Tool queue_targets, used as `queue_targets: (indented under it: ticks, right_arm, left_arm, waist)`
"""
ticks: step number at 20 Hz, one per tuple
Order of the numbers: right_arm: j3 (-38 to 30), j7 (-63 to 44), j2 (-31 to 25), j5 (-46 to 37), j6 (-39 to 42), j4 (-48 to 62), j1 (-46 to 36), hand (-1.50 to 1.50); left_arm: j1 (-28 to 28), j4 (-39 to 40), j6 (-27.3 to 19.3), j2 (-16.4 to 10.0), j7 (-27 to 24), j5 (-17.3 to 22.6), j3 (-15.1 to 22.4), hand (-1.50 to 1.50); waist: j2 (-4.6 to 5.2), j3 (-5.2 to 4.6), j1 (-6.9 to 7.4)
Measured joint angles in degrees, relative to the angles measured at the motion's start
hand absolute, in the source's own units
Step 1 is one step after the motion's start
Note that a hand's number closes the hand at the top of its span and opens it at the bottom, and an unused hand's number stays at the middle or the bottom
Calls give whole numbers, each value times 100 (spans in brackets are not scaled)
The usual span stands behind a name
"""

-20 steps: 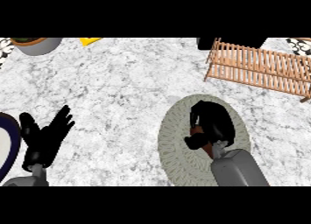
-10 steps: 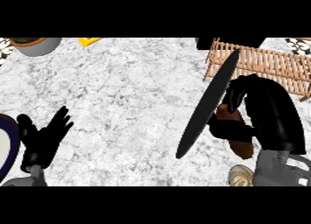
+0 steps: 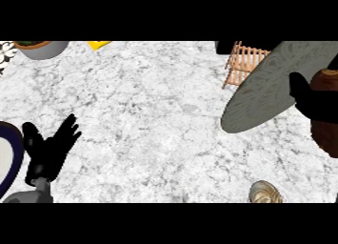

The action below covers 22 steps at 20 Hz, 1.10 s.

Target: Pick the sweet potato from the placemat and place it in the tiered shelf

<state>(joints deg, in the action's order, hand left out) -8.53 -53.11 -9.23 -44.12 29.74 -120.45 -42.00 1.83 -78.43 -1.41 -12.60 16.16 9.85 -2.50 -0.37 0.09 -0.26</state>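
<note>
The fingers of my right hand (image 3: 317, 102) curl across the middle of the sweet potato (image 3: 332, 136), holding it up near the counter's right edge. It is a long, dark red-brown tuber with rounded ends. Beside it, the grey-green placemat (image 3: 266, 93) looks tilted and overlaps the wooden tiered shelf (image 3: 240, 62) at the far right corner. I judge the pick done, with the placing in the shelf still left. My left hand (image 3: 52, 145) rests open by the left edge.
</note>
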Motion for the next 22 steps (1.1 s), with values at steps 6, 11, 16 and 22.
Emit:
queue_targets:
  ticks: [6, 11, 16, 22]
  right_arm:
    - [-901, 28, -666, 392, 147, 953, -1047, 150]
    - [-1365, 265, -1303, 541, 177, 1914, -1546, 150]
    - [-1579, 771, -1890, 662, 94, 3007, -1832, 150]
    - [-1446, 1613, -2337, 612, -147, 4261, -1949, 150]
  left_arm:
    - [59, 112, 33, 22, -94, -47, -31, 0]
    - [75, 139, 10, 89, -171, -136, 0, 0]
    - [88, 126, 47, 115, -197, -140, -25, 0]
    - [191, 190, 116, 90, -99, -95, -99, 0]
  waist:
    - [10, 7, 35]
    - [19, 12, 54]
    - [25, 12, 75]
    - [43, 7, 103]
